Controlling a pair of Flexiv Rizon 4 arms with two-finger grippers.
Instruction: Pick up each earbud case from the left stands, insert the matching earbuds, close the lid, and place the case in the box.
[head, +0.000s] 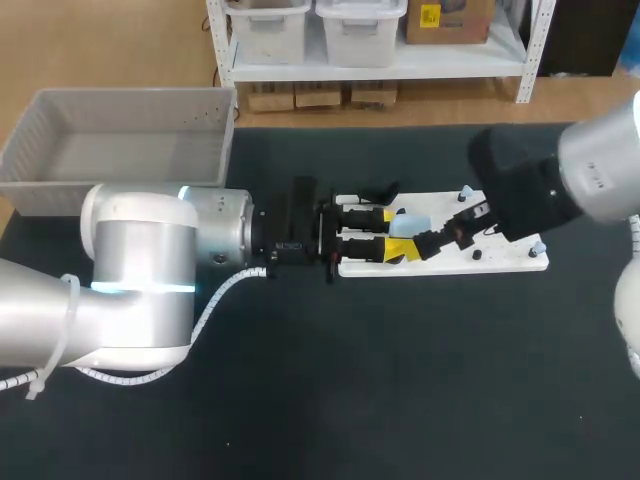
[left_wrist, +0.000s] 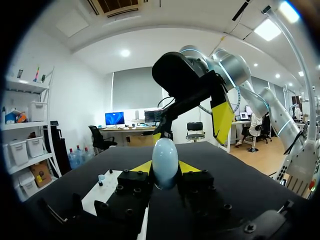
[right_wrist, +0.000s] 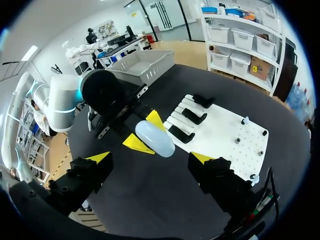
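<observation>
A pale blue, egg-shaped earbud case (left_wrist: 165, 161) stands on end between the yellow fingertips of my left gripper (left_wrist: 165, 172), which is shut on it. From above, the case (head: 412, 220) hangs over the left end of the white board (head: 500, 262). My right gripper (right_wrist: 151, 159) faces it from the other side, open wide, its yellow tips on either side of the case (right_wrist: 155, 139) without touching. In the left wrist view one of the right gripper's fingertips (left_wrist: 222, 117) shows just behind the case's top, the other well off to its upper right. Black stands (right_wrist: 192, 116) sit on the board's left part.
A grey box (head: 120, 140) stands at the table's back left, also seen past my left arm (right_wrist: 145, 65). Small pale earbuds on pegs (head: 538, 245) dot the board's right end. Dark tabletop (head: 400, 380) lies in front of the board.
</observation>
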